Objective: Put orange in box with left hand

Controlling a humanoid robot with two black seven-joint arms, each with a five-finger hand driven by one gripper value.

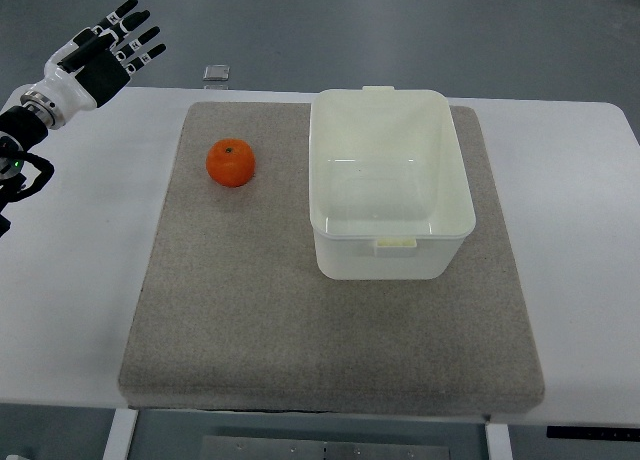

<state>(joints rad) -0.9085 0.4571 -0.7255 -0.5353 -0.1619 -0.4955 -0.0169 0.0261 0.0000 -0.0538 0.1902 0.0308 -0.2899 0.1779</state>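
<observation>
Orange (231, 163), stem end up, unelongated

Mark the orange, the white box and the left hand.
orange (231, 163): top view, centre of its top near the stem dimple.
white box (391, 232): top view, near rim above the tab.
left hand (105, 52): top view, back of the palm.

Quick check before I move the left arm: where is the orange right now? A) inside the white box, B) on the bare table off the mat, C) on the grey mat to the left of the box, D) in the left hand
C: the orange sits on the grey mat, left of the white box and apart from it, while the left hand is up at the far left corner, open and holding nothing.
</observation>
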